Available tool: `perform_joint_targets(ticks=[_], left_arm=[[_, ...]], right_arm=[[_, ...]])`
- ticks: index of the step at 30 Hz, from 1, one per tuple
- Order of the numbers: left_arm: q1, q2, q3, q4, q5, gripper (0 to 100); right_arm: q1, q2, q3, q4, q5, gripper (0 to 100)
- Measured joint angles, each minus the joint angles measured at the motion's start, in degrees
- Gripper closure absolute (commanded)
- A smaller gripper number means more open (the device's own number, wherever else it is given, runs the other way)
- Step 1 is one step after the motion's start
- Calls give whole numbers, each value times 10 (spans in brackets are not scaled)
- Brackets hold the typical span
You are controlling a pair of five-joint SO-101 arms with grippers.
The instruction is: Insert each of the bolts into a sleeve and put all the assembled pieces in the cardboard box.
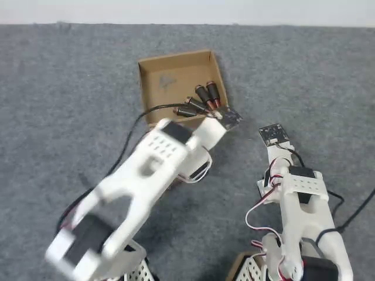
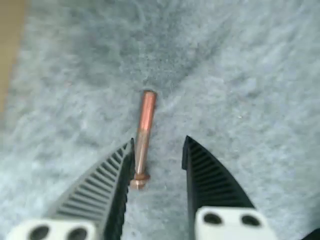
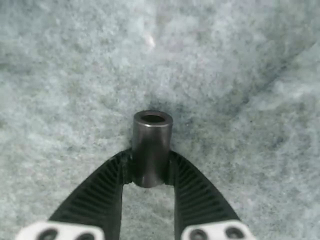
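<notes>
Your copper bolt lies flat on the grey desk, below and ahead of the part-open fingers of the left pincer. The right pincer clamps the dark sleeve, whose open end points past the fingertips. 4 assembled pieces lie in the cardboard box.
</notes>
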Motion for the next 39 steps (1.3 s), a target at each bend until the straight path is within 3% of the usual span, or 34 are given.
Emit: perform_joint_targets(ticks=[8,12,17,24,32,39], left_arm=[[-1,-256,167,-16,164,859],[-1,-315,274,-97,185,988],[0,-358,410,-228,187,989],[0,-367,455,-225,253,989],[0,-367,455,-211,260,989],[-40,-175,402,-257,264,989]], right_arm=[[0,0,0,0,0,991],[0,0,0,0,0,991],[0,0,0,0,0,991],[0,0,0,0,0,991],[0,0,0,0,0,991],[0,0,0,0,0,991]])
